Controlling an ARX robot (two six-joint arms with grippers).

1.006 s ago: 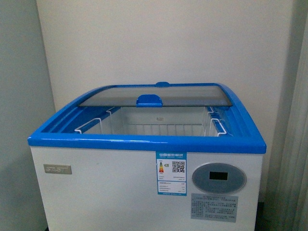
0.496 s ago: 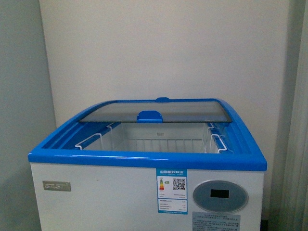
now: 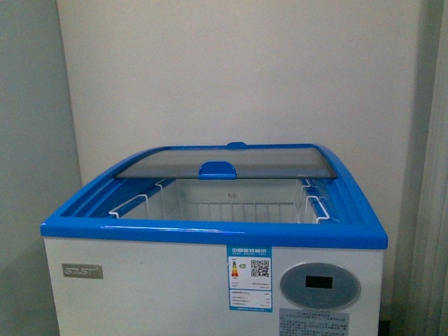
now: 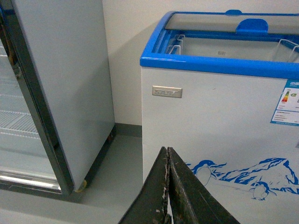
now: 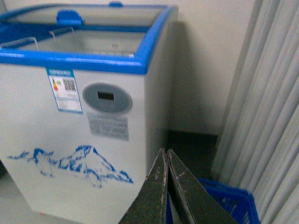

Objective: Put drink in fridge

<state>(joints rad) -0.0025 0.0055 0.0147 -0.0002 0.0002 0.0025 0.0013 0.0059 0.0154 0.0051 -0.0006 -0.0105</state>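
Note:
The fridge (image 3: 140,294) stands straight ahead, white with a blue top rim (image 3: 210,233). Its curved glass lid (image 3: 224,159) is slid to the back, so white wire baskets (image 3: 231,199) show inside. The same fridge (image 4: 210,121) fills the left wrist view, and the fridge (image 5: 70,140) also shows in the right wrist view with its oval grey display (image 5: 107,97). My left gripper (image 4: 167,150) is shut and empty, low in front of the blue decal. My right gripper (image 5: 165,151) is shut and empty near the fridge's right corner. The drink is out of view.
A tall grey-white cabinet on casters (image 4: 60,88) stands left of the fridge, with a strip of floor between them. To the right hang pale curtains (image 5: 266,107), and a blue crate (image 5: 229,203) sits on the floor below my right gripper. A cream wall (image 3: 238,70) is behind.
Over the last second the fridge has dropped slightly lower in the front view. Since half a second ago nothing has visibly moved.

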